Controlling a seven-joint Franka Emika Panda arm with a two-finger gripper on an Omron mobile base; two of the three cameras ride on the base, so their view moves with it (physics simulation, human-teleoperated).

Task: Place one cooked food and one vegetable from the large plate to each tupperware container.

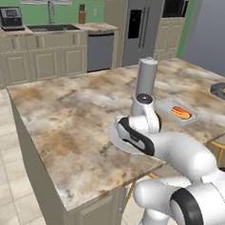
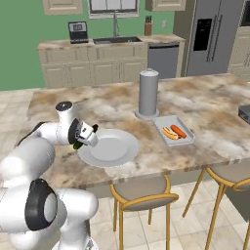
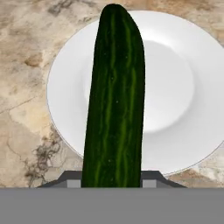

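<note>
— Cucumber (image 3: 114, 100) first: where is it?

— Clamped in the gripper (image 2: 84, 139), lifted above the plate (image 2: 114, 155). In the hand view it runs lengthwise out from between the fingers, dark green with paler stripes, across the plate's white face.

— And the plate?

— Bare, near the counter's (image 1: 62, 115) front edge, just in front of the grey canister (image 2: 148, 93).

— Trays?

— The lighter tray (image 2: 188, 139), right of the plate, holds a hot dog (image 2: 170, 133) and a carrot (image 2: 178, 131) side by side. The darker tray (image 1: 220, 88) sits well apart at the far right, with something orange in it.
</note>
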